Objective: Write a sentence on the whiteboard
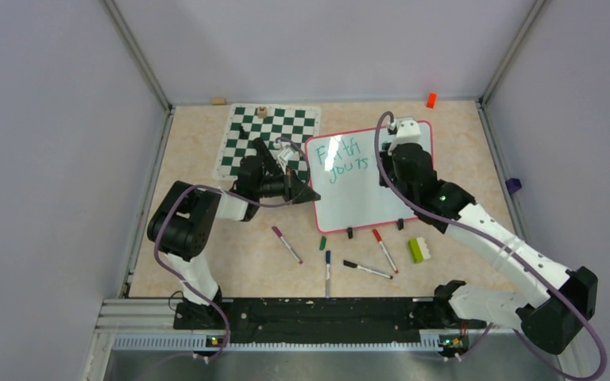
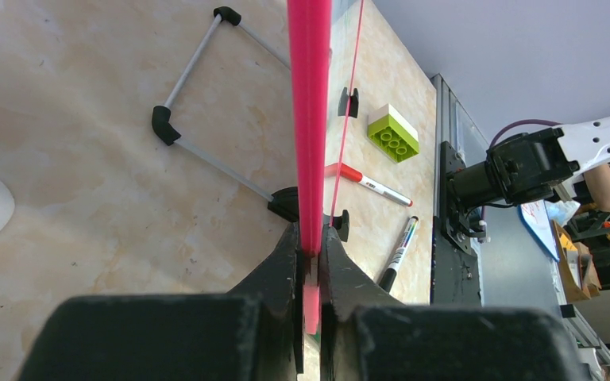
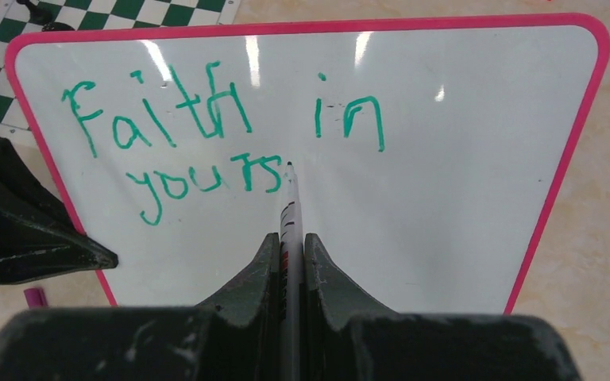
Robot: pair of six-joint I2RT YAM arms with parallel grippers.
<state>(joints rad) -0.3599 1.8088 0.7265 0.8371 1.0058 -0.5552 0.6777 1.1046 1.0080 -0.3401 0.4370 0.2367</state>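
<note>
Clamps the whiteboard (image 2: 310, 119) by its pink edge in the left gripper (image 2: 310, 248), steadying it for writing; pinches the marker (image 3: 289, 210) in the right gripper (image 3: 290, 254), tip at the unfinished sentence (image 3: 206, 127).

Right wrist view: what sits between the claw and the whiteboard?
A marker: held in the right claw, it reaches the whiteboard, tip at the end of the second line. The right wrist view shows it.
</note>
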